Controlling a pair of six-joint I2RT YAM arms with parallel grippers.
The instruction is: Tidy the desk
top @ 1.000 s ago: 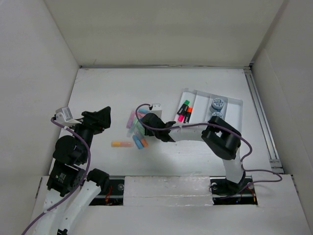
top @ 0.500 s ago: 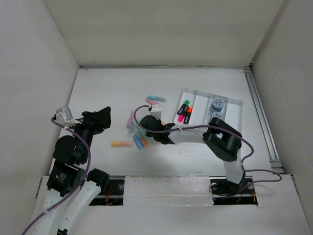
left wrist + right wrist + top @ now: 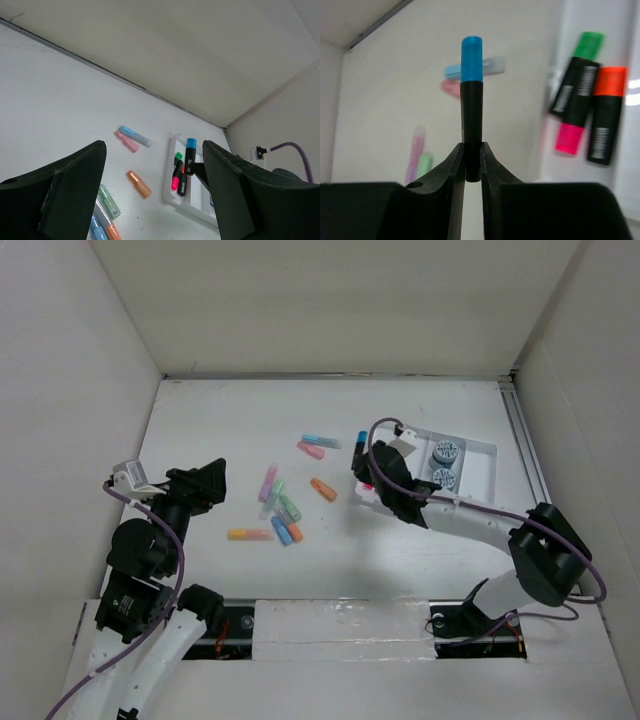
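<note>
My right gripper (image 3: 366, 462) is shut on a black highlighter with a blue cap (image 3: 471, 95), pinching its lower end (image 3: 472, 152) so it stands up between the fingers. It hangs over the left edge of the white tray (image 3: 482, 452), and the left wrist view shows the same highlighter (image 3: 190, 150) above that edge. Black highlighters with green (image 3: 581, 67), pink (image 3: 569, 134) and orange (image 3: 606, 117) caps lie in the tray's left compartment. My left gripper (image 3: 205, 485) stands open over the desk (image 3: 200, 420) at the left, holding nothing (image 3: 154, 150).
Pastel highlighters lie scattered mid-desk: a blue and pink pair (image 3: 318, 445), an orange one (image 3: 323, 489), a pink one (image 3: 268, 482), a green one (image 3: 289, 507), and blue, orange and light orange ones (image 3: 270, 533). Two blue round items (image 3: 445, 464) sit in the tray. White walls enclose the desk.
My right gripper closed on the blue-capped highlighter at the pastel cluster and carried it right and away to the tray's left edge. The left arm has not moved.
</note>
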